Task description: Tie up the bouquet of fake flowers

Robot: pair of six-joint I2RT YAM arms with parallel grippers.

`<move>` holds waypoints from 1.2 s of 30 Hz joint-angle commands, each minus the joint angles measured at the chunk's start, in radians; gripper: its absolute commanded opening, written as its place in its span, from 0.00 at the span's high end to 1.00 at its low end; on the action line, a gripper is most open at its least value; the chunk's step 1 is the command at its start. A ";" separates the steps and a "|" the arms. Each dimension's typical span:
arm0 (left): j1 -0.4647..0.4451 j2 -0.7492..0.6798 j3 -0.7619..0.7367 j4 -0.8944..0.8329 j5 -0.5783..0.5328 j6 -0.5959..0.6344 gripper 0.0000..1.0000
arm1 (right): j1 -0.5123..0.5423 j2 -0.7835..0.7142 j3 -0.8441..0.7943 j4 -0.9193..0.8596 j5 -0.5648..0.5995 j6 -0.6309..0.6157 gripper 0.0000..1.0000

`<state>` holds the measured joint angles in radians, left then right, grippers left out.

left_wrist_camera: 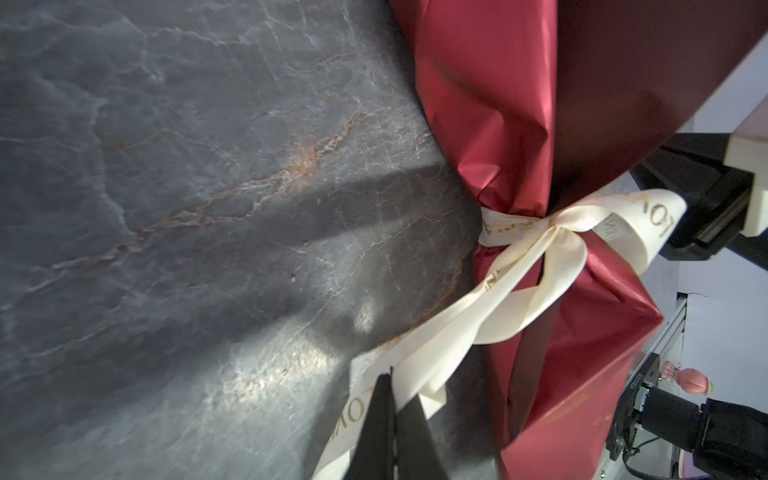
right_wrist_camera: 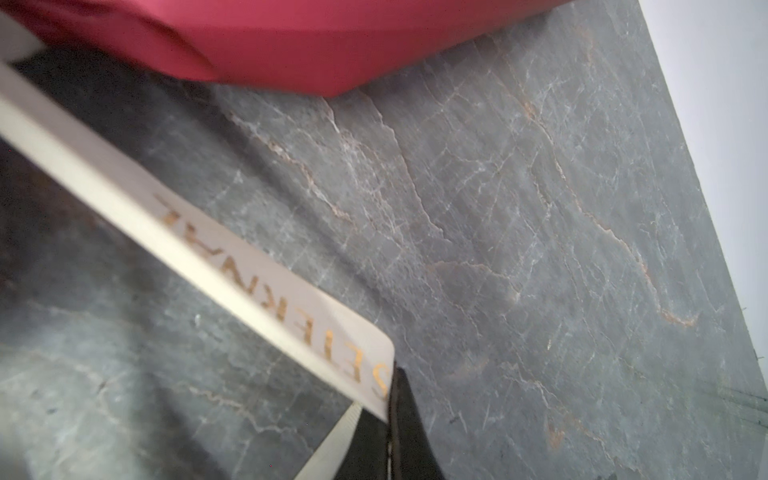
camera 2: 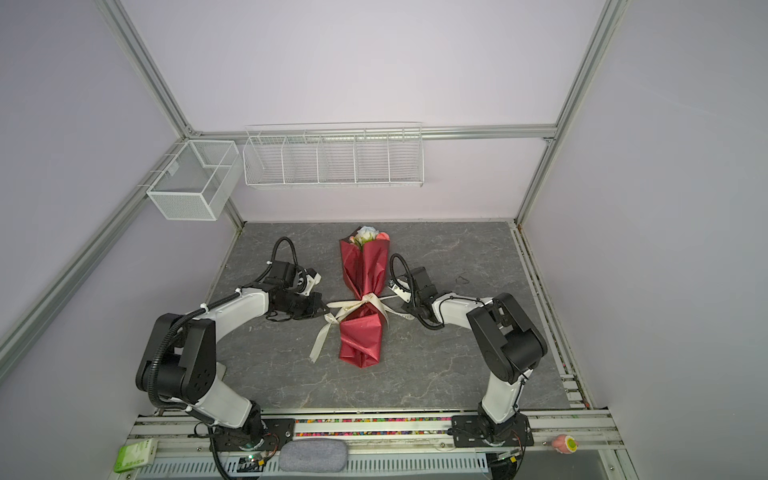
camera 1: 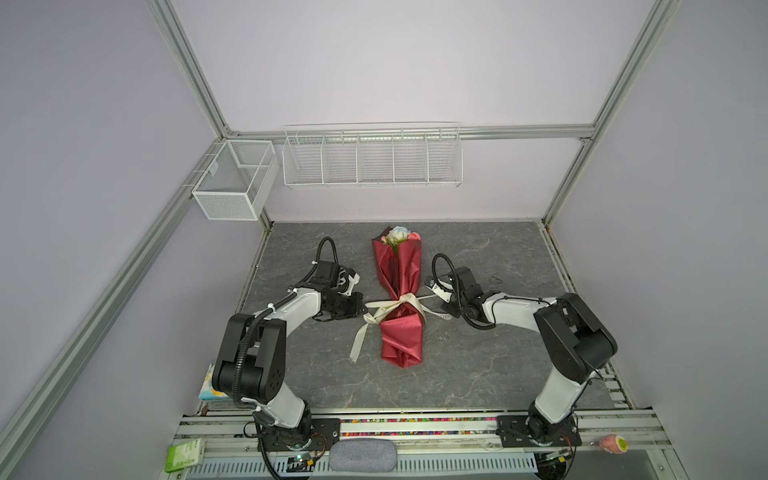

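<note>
- The grey marbled table carries everything, and its surface spreads out under and around both pincers.
- The bouquet lies flat on the table between the two pincers. It is bundled in shiny red paper. Its flower heads point away, beyond both pincers toward the back wall, and its folded lower end reaches the other way, nearer to the arm bases than the pincers are. In both top views it lies the same way.
- The cream ribbon with gold letters is wound around the narrow waist of the bouquet and knotted there, about halfway between the two pincers. One loop runs from the knot to the left pincer, and one strand runs to the right pincer. A loose tail lies on the table just beside the left pincer, toward the arm bases.
- The left pincer stands just beside the waist of the bouquet. In the left wrist view it is clenched, grasping the ribbon loop.
- The right pincer stands near the opposite side of the bouquet. In the right wrist view it is clenched on the lettered end of the ribbon, which runs straight toward the red paper.
</note>
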<state>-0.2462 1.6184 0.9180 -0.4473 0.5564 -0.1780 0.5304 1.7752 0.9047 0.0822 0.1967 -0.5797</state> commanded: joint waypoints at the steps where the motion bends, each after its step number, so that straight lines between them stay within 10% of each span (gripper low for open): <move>1: 0.041 0.005 0.025 -0.055 -0.021 0.020 1.00 | -0.043 -0.003 0.024 -0.058 0.094 0.047 0.93; 36: 0.071 -0.031 -0.023 0.029 -0.021 -0.034 1.00 | 0.015 -0.072 0.046 -0.173 0.145 0.057 0.93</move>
<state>-0.2043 1.5669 0.8978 -0.4244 0.5777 -0.1970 0.5674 1.6913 0.9375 -0.0517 0.2459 -0.5564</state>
